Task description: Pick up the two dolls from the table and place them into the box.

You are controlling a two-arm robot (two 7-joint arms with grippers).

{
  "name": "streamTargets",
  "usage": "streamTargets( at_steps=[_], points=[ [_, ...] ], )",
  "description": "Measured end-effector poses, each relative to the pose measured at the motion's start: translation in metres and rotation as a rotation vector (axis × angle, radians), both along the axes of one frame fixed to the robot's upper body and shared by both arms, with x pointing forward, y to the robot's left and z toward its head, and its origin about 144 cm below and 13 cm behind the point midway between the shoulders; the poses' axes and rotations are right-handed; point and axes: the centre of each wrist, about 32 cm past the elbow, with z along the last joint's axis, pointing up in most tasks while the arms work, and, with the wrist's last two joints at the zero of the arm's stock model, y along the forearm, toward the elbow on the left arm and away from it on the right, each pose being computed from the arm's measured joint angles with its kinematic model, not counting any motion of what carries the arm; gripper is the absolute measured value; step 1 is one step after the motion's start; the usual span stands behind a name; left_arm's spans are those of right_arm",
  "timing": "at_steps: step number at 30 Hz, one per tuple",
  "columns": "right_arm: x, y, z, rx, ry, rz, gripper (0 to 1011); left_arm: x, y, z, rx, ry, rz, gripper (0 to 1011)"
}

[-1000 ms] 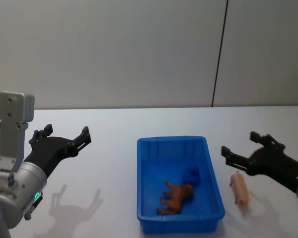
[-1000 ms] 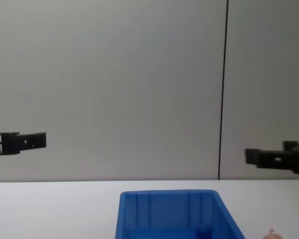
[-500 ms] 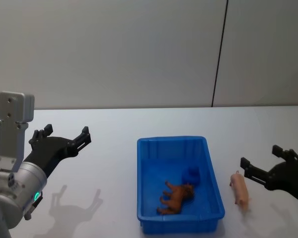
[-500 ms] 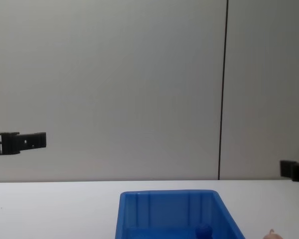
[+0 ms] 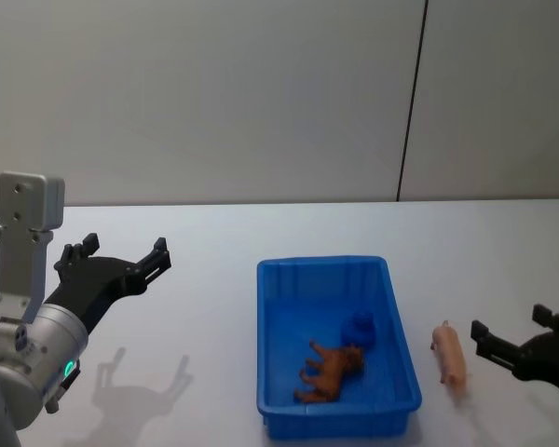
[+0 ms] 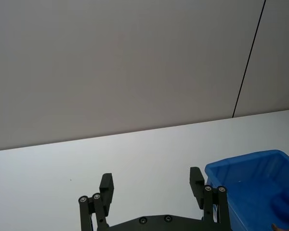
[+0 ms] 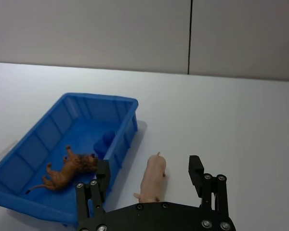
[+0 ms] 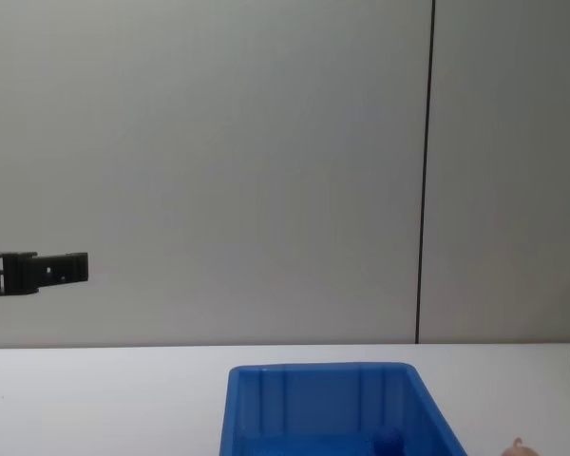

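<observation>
The blue box (image 5: 321,262) stands mid-table, seen too in the chest view (image 8: 323,370). Inside lie the dark blue doll (image 5: 358,328) and a brown lion toy (image 5: 331,369). The peach-pink doll (image 5: 449,354), a pig shape, lies on the white table (image 5: 205,307) just right of the box. My right gripper (image 5: 511,328) is open, low at the right, a little to the right of the pink doll. In the right wrist view the pink doll (image 7: 153,178) lies between and beyond the open fingers (image 7: 196,169). My left gripper (image 5: 126,247) hovers open over the table's left side.
A grey wall with a dark vertical seam (image 5: 410,102) stands behind the table. In the left wrist view the box corner (image 6: 250,166) lies off to one side of the left gripper (image 6: 151,180). The left gripper (image 8: 47,271) is raised well above the tabletop.
My right gripper has drawn back and down toward the lower right, away from above the pink doll. The left arm, box and toys have not moved.
</observation>
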Motion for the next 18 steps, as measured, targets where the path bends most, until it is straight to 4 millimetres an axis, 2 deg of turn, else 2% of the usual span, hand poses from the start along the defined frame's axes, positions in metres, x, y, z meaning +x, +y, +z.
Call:
streamTargets(
  at_steps=[18],
  points=[
    [0.027, 0.006, -0.015, 0.009, 0.137, -0.03, 1001, 0.0, 0.0, 0.0, 0.0, 0.0, 0.0, 1001]
  ],
)
